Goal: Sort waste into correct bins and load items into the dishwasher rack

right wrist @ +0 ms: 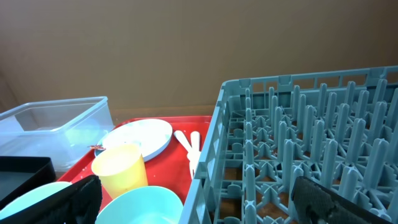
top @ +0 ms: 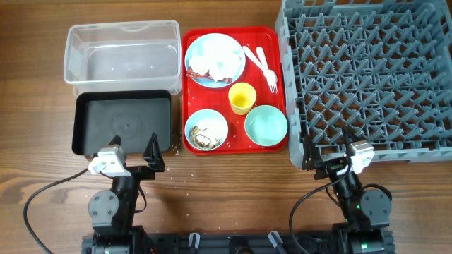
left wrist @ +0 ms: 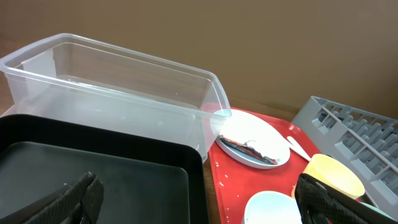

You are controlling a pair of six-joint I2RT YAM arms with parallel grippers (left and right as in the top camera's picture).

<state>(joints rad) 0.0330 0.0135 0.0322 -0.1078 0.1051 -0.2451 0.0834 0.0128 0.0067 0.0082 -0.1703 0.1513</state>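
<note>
Bordering wooden table (top: 233, 190), plain brown wall (right wrist: 186, 50).

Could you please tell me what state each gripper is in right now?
Left gripper: open, holding nothing.
Right gripper: open, holding nothing.

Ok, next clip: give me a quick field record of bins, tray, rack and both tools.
clear tub: empty
black tub: empty, nearer the robot
red tray: holds all dishes
plate: white napkin and red wrapper on it
left bowl: food scraps
right bowl: empty
yellow cup: upright, between plate and bowls
fork, spoon: right of plate
rack: empty
left tool: open, empty
right tool: open, empty
</note>
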